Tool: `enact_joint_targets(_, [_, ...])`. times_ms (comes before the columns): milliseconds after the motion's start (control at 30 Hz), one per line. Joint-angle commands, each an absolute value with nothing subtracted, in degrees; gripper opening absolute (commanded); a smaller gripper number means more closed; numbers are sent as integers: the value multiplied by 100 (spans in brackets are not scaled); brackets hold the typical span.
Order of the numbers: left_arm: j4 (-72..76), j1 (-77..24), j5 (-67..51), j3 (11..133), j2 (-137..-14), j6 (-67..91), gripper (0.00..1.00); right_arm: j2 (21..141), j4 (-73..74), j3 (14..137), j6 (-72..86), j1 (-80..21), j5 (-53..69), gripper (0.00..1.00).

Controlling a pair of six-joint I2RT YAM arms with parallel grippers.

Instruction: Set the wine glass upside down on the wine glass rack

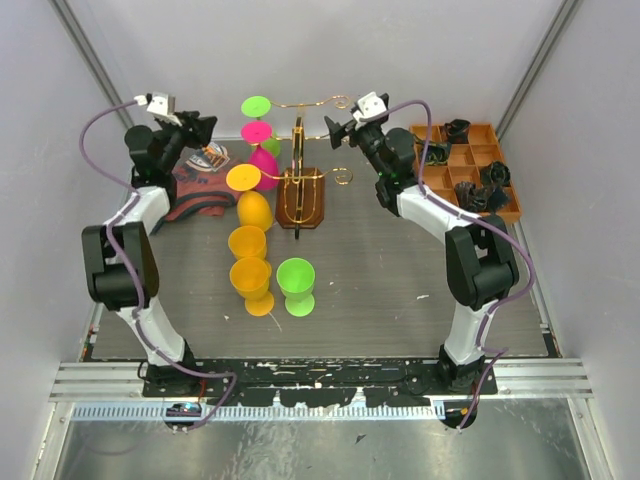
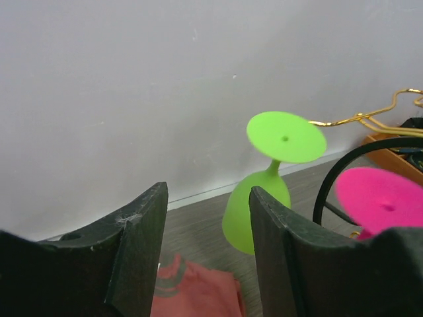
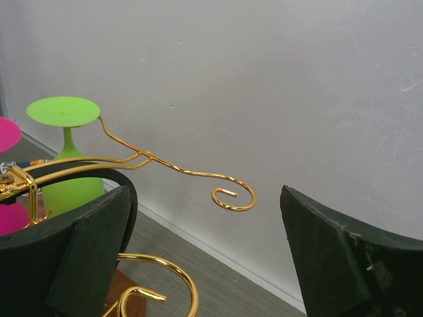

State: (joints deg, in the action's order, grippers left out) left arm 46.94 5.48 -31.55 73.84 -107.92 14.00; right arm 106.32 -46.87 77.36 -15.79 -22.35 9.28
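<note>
Grey wood-grain tabletop [image 1: 400, 270] sat between white walls. At 2 o'clock an orange plastic compartment tray [image 1: 470, 155] held several small black parts [image 1: 495, 175]. At 12 o'clock stood the thin gold wire rack on a dark brown wooden base [image 1: 300, 200]. One lime-green plastic wine glass [image 2: 286, 137] hung upside down on its 11 o'clock scroll arm, with a pink glass [image 1: 258, 133] just beside it. Two orange glasses [image 1: 250, 275] and a second green glass [image 1: 296, 285] stood at centre, off the rack. Raised at 10 o'clock, the left gripper [image 1: 205, 127] had jaws moderately apart and empty. By the 1 o'clock scroll the right gripper [image 1: 336, 128] gaped wide, also empty.
</note>
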Motion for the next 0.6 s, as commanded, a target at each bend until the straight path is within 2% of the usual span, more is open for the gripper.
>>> enact_joint_targets(0, [2551, 167, -2523, 7351, -9947, 269, 59, 10122, -4817, 8013, -1271, -2206, 602, 100])
enact_joint_targets(100, [1525, -203, -1862, 7178, -9429, -450, 61, 10067, -4792, 8018, -1248, -2207, 472, 100])
enact_joint_targets(367, [204, -327, -590, 6559, -8006, -857, 62, 10115, -4902, 8062, -1298, -2106, 354, 100])
enact_joint_targets(567, [-1630, -394, -350, 6728, -7342, -950, 63, 10248, -4812, 8408, -1447, -1997, 343, 100])
